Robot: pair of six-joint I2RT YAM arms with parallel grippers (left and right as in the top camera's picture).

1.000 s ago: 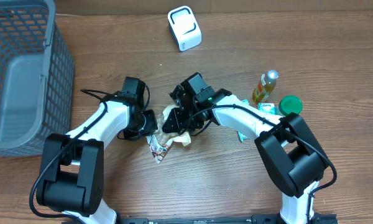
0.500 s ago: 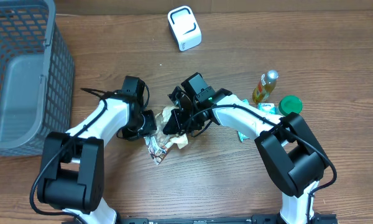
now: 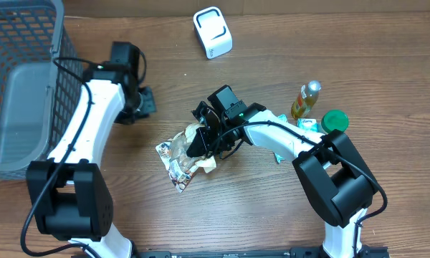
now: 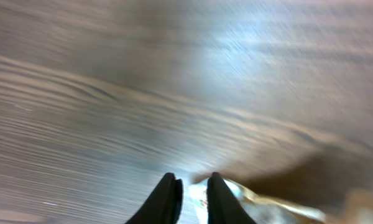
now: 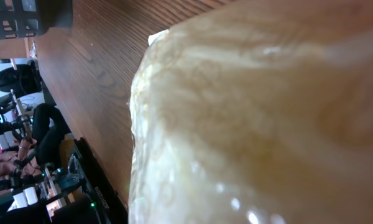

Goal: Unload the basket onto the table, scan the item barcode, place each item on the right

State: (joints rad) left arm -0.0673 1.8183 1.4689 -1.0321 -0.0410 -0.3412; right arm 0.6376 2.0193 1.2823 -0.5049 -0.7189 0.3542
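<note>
— What do the arms look like?
— The left arm and the right arm match: smooth white links between boxy black joint housings, with thin black cables running alongside
— Any markings?
— A small green light glows on the right arm's black wrist housing; the fingers in the left wrist view are plain black and tapered

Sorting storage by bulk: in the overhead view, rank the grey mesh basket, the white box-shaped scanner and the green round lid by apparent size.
1. grey mesh basket, largest though cropped
2. white box-shaped scanner
3. green round lid
</note>
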